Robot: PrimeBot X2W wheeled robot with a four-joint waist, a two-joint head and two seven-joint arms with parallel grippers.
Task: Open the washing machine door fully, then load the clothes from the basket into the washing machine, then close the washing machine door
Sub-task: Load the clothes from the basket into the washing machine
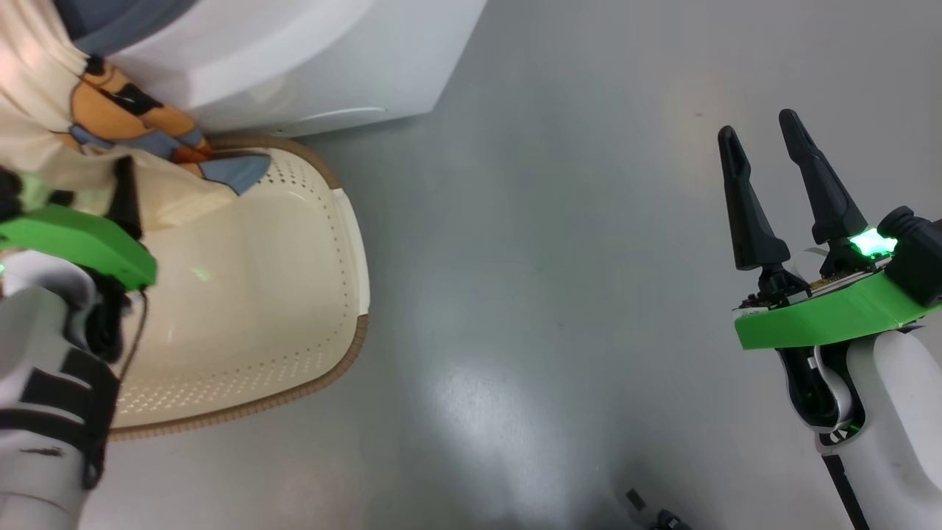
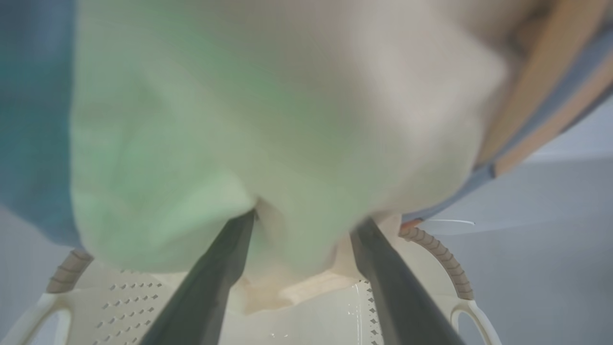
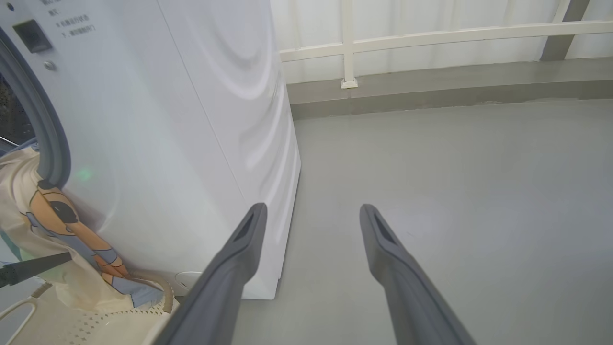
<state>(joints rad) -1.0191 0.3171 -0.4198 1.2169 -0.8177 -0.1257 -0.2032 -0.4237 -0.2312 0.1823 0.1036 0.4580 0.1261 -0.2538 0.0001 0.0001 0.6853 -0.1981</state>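
Note:
A cream-white piece of the clothes with an orange cartoon figure hangs from the washing machine mouth down into the basket. In the left wrist view this cloth drapes over the tips of my left gripper, whose fingers stand wide apart above the basket rim. Off to the right, my right gripper hangs open over bare floor, holding nothing. Its wrist view shows the grey gasket and the cloth trailing over the machine's front. The washing machine door is out of view.
Grey floor spreads to the right of the basket and machine. A white railing with pale curtains behind it and a low kerb stands beyond the machine. The basket's perforated bottom is mostly bare.

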